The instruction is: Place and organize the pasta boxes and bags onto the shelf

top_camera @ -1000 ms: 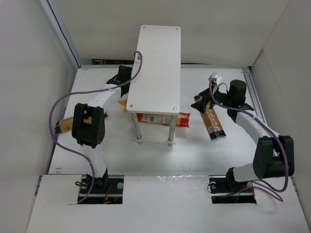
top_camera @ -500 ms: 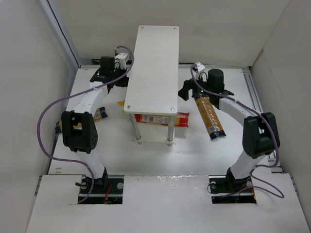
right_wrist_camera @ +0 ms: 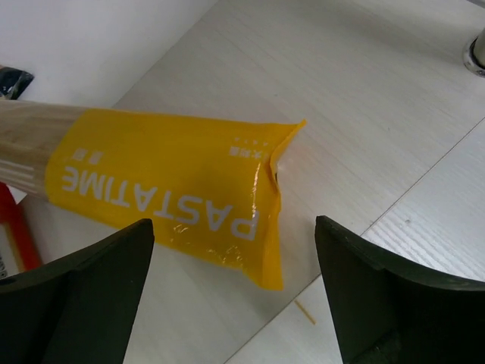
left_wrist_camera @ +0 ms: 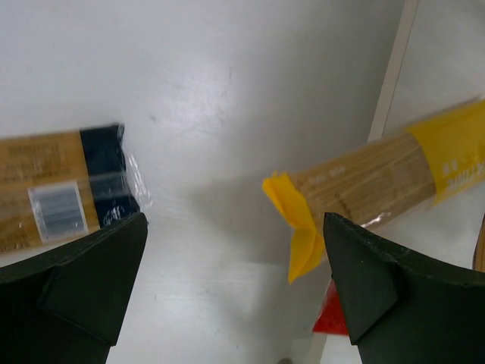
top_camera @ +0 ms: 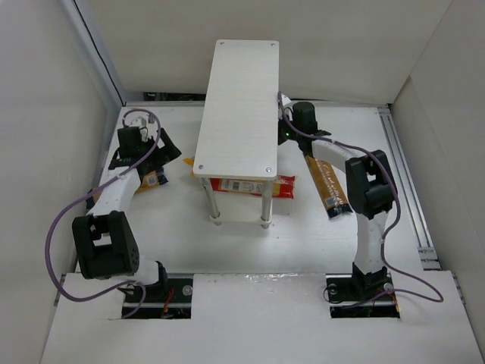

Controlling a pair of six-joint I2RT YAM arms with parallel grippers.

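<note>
Left pincer (left_wrist_camera: 233, 221) hangs wide open and empty over the white bench (left_wrist_camera: 227, 91), with a navy-ended golden-brown pack (left_wrist_camera: 68, 201) at its 9 o'clock and the tip of a yellow spaghetti bag (left_wrist_camera: 364, 186) at its 3 o'clock. The right pincer (right_wrist_camera: 233, 224) is spread almost as wide and grips nothing, poised over a yellow PASTATIME-printed bag end on the lower board of the shelf (top_camera: 239, 98). From above, the red pack (top_camera: 246, 184) lies on that lower board, and a second golden-brown pack (top_camera: 327, 186) lies on the bench at the shelf's 3 o'clock.
</note>
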